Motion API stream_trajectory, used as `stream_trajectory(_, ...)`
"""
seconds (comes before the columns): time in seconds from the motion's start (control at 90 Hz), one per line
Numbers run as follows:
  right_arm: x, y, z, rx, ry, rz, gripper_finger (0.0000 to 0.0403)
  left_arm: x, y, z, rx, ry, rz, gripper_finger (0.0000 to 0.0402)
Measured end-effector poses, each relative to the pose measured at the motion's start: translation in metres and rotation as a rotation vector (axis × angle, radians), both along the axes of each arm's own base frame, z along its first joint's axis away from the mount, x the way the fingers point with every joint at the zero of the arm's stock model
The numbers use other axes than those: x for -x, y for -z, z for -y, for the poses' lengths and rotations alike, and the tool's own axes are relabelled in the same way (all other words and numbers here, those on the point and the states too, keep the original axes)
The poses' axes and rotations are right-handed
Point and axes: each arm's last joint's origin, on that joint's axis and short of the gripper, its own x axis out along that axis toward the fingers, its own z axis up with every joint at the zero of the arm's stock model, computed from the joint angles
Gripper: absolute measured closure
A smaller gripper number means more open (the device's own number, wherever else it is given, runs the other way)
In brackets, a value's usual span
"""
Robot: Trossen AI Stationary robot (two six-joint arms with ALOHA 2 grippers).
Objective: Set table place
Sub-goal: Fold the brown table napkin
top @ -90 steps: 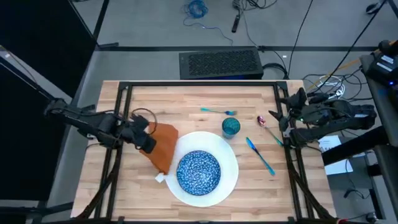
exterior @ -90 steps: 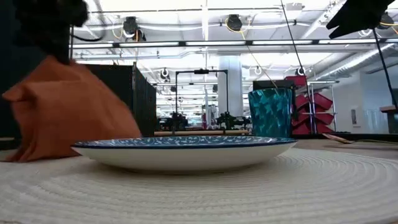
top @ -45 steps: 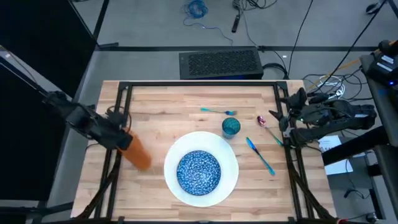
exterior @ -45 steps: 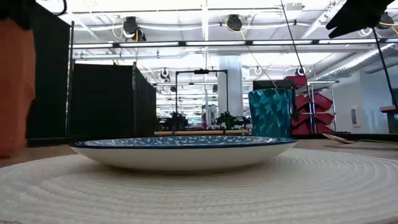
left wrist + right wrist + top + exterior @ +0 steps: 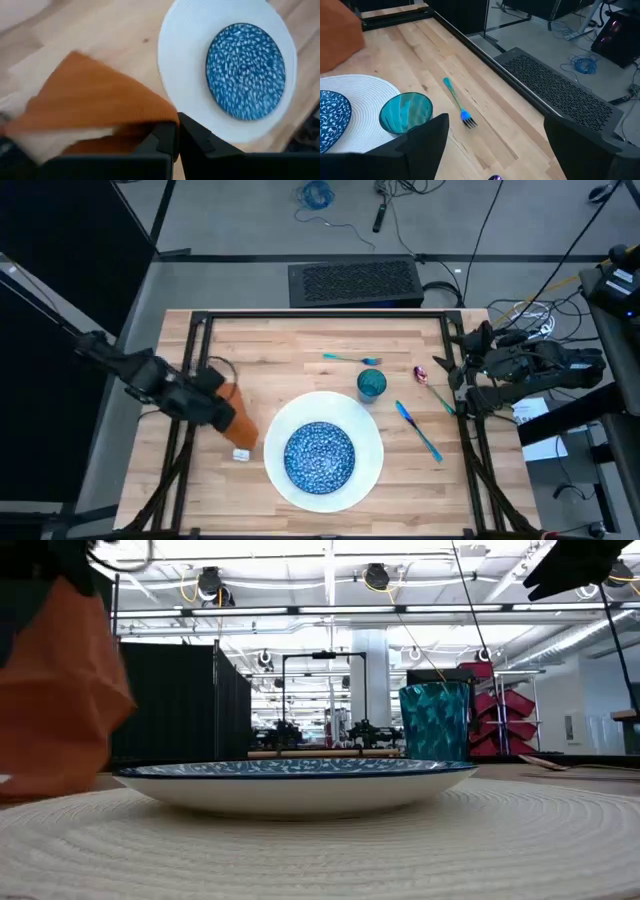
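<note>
A large white round placemat [image 5: 368, 463] lies at the table's near middle, and a blue speckled plate [image 5: 320, 455] sits on it. My left gripper [image 5: 218, 408] is shut on the orange-brown napkin [image 5: 237, 420], just left of the placemat. The napkin's white tag [image 5: 241, 453] is by the table top. A teal cup [image 5: 371, 384] stands behind the placemat on the right. Near it lie a fork [image 5: 350, 359], a spoon [image 5: 432, 385] and a knife [image 5: 418, 430]. My right gripper [image 5: 452, 375] waits open at the right edge. My left gripper pinches the napkin's bunched upper part [image 5: 157, 124] between its two shut fingers. It comes from the table's left, slanting down. The napkin [image 5: 60, 700] hangs below the fingers, gathered and slack, and its lower end reaches down to the table beside the placemat's left rim.
The table's black frame rails [image 5: 190, 370] run along both sides, under the arms. Bare wood [image 5: 270, 345] lies behind the placemat on the left and in the near left corner. A black grille box [image 5: 352, 282] sits beyond the far edge.
My left gripper pulled the napkin off the placemat's left rim toward the table's left edge, then came partway back toward the placemat. The napkin, spread wide before, now hangs gathered and narrow beside the placemat. My right arm kept still.
</note>
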Motion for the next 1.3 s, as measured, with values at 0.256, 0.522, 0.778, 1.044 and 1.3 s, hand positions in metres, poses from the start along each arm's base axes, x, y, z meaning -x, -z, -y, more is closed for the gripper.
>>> stream_trajectory(0.256, 0.0, 0.0, 0.0, -0.008, -0.008, 0.002, 0.009, -0.068, 0.057, 0.0, 0.058, 0.109, 0.034, 0.0401)
stream_trajectory(0.522, 0.0, 0.001, 0.0, -0.022, 0.002, 0.005, 0.009, -0.112, 0.089, -0.018, 0.056, 0.234, 0.041, 0.0401)
stream_trajectory(0.778, 0.001, 0.001, 0.0, -0.026, 0.005, -0.002, 0.009, -0.134, 0.087, -0.028, 0.157, 0.27, 0.201, 0.0401)
stream_trajectory(1.044, 0.001, 0.001, 0.0, -0.024, 0.006, -0.002, 0.009, -0.136, 0.09, -0.018, 0.232, 0.288, 0.201, 0.0402)
stream_trajectory(1.3, 0.001, 0.001, 0.0, -0.024, 0.006, -0.004, 0.009, -0.133, 0.09, -0.016, 0.224, 0.284, 0.175, 0.0402)
